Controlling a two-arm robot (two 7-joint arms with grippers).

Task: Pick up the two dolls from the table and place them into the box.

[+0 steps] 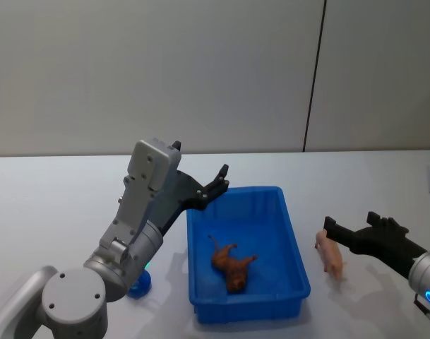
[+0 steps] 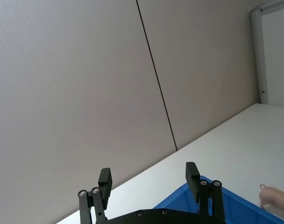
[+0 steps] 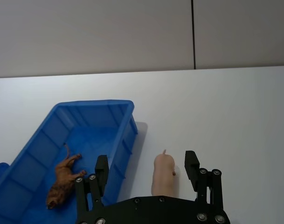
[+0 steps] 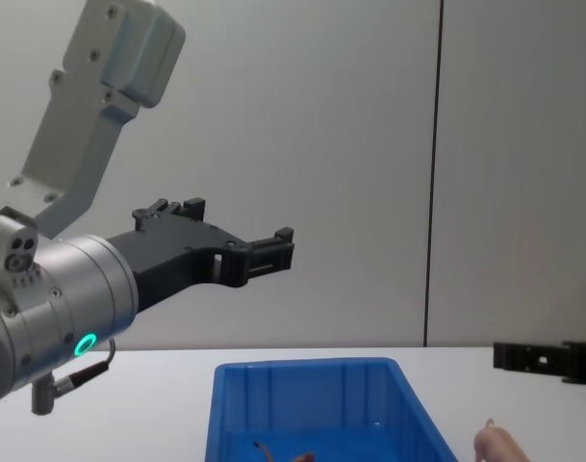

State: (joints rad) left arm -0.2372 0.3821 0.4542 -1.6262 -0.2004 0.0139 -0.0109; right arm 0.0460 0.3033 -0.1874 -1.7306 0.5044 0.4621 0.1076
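The brown lion doll [image 1: 233, 265] lies on the floor of the blue box [image 1: 294, 233], seen too in the right wrist view as the lion [image 3: 61, 181] inside the box [image 3: 96, 105]. The pink doll [image 1: 333, 256] lies on the white table [image 1: 370, 183] just right of the box. My right gripper [image 1: 353, 226] hovers open just above and behind the pink doll [image 3: 163, 175], which lies between the fingers' span without touching them. My left gripper [image 1: 218, 181] is raised above the box's back left corner, open and empty [image 2: 148, 177].
A small blue object [image 1: 139, 284] sits on the table left of the box, under my left arm. A grey panelled wall [image 1: 200, 70] stands behind the table. Bare tabletop stretches right of and behind the box.
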